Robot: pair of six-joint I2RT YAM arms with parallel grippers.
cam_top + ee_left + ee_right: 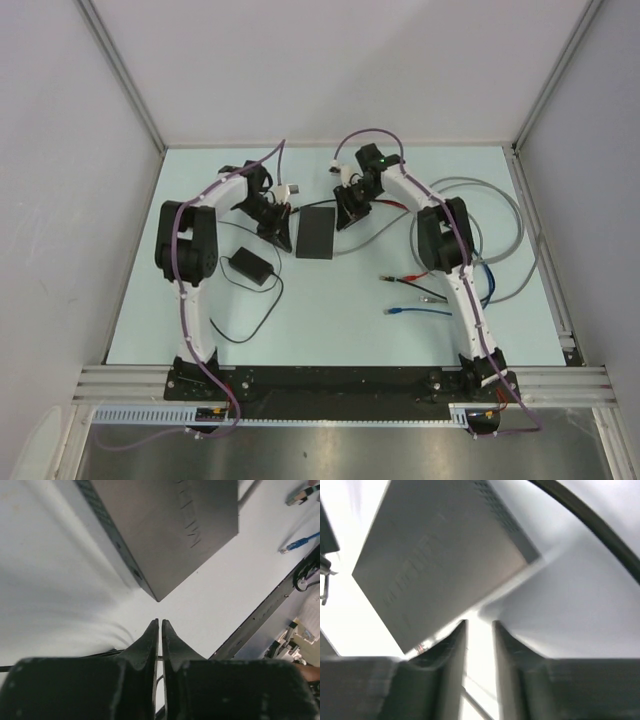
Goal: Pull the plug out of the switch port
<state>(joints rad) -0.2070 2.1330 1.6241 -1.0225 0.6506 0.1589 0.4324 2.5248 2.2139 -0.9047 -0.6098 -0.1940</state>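
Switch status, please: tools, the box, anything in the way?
Left tool shut, just off the flat matte-black switch corner. Right tool slightly open, empty, beside it. Grey cable's plug seen on right side. Nothing between tools and switch.

The flat matte-black rectangular switch box (pixel 317 232) looks dark grey up close, with faint same-toned lettering on top and a row of small dots along one side. The table (pixel 340 335) is pale mint. The small black power adapter (pixel 247 267) has a thin black cord. A looped grey cable (pixel 520 235), a blue cable (pixel 420 311) and a red-and-black lead (pixel 410 283) lie there too. The left claw (pixel 159 622) and right claw (pixel 479 625) are black. The left arm (pixel 196 310) and right arm (pixel 468 305) are white with black joints and purple wiring (pixel 372 131).
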